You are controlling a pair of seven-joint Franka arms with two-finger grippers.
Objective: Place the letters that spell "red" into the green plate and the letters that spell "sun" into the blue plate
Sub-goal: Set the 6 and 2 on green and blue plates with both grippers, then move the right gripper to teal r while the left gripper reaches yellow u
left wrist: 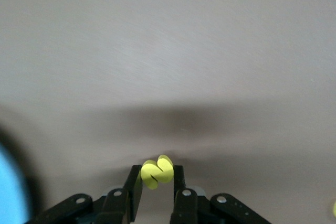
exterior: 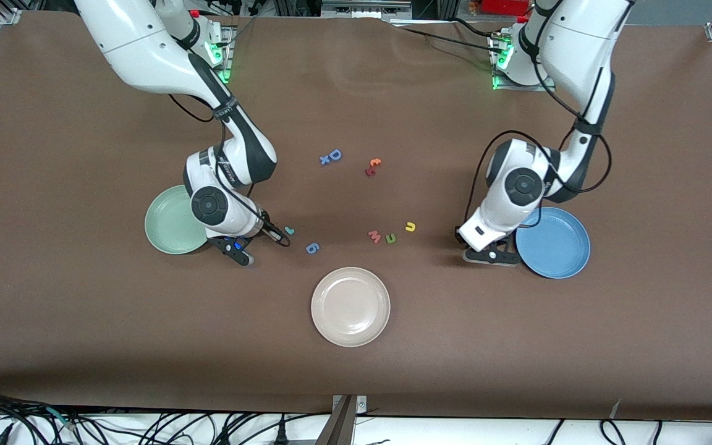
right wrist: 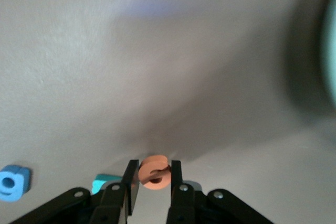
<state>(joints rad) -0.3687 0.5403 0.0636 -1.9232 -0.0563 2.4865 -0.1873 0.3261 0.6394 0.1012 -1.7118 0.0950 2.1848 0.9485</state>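
Brown bench below: my left fingers pinch the yellow "s" beside the blue plate, my right fingers grip the orange "e" beside the green plate.

The broad brown-clothed table is being occupied by three round plates, pale green, mid-blue and beige-white, and seemingly foam letters scattered between.

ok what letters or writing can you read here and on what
"s": yellow foam shape in the left hand
"e": orange foam shape in the right hand
"D": blue capital on the table
"u": yellow letter on the table
Print on the right arm's black band: too small to read
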